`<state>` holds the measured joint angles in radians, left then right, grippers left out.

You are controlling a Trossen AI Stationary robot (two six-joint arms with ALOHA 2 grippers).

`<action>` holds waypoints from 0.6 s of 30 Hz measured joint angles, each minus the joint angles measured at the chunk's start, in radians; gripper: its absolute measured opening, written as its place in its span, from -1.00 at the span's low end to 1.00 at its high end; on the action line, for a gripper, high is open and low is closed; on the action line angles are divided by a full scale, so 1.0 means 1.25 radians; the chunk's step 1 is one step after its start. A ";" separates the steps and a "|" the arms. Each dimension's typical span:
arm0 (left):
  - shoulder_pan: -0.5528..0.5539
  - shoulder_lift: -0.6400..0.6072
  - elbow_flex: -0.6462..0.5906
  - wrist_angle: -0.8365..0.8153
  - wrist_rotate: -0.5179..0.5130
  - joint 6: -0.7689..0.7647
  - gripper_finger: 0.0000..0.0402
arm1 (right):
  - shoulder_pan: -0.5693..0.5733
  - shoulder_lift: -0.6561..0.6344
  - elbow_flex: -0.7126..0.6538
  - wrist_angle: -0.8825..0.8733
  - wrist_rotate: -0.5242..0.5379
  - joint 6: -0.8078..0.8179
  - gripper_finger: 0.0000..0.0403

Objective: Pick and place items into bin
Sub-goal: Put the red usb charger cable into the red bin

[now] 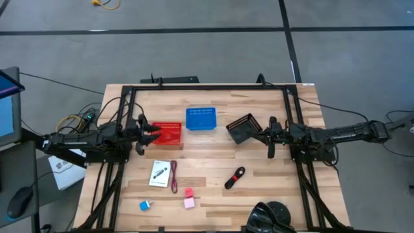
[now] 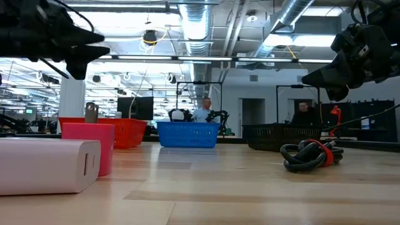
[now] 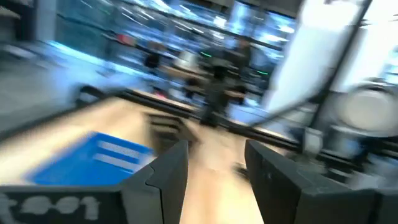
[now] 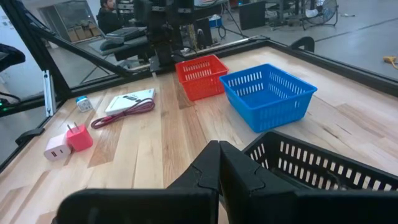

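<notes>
Progress: nothing appears binned yet; every loose item lies on the pale wooden table
Bins: red perforated plastic basket, blue perforated plastic basket and tilted black perforated basket stand in a row at the far side; no item is visible in any of them
Items left: white card packet with a black pen-like shape, dark red cord just beside it, black-and-red stubby piece, two pink cubes, one small blue cube
Left gripper: raised at the red basket's edge, fingers parted, holding nothing
Right gripper: beside the black basket, fingers pressed together, empty
Judgement: work looks barely begun; all six pieces remain to be picked up
</notes>
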<state>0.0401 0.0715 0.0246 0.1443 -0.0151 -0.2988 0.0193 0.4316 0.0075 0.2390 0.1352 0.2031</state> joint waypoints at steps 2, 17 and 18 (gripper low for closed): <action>-0.008 0.000 0.000 -0.004 0.055 -0.016 -0.26 | 0.000 0.000 0.000 0.000 0.000 0.000 -1.00; -0.032 0.000 0.002 -0.102 -0.087 0.039 -0.26 | 0.000 0.000 0.000 0.000 0.000 0.000 -1.00; -0.032 0.001 0.003 -0.107 -0.095 0.041 -0.26 | 0.000 0.000 0.000 0.000 0.000 0.000 -1.00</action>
<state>-0.0002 0.0723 0.0280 0.0106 -0.1338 -0.2477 0.0193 0.4313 0.0078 0.2394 0.1349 0.2031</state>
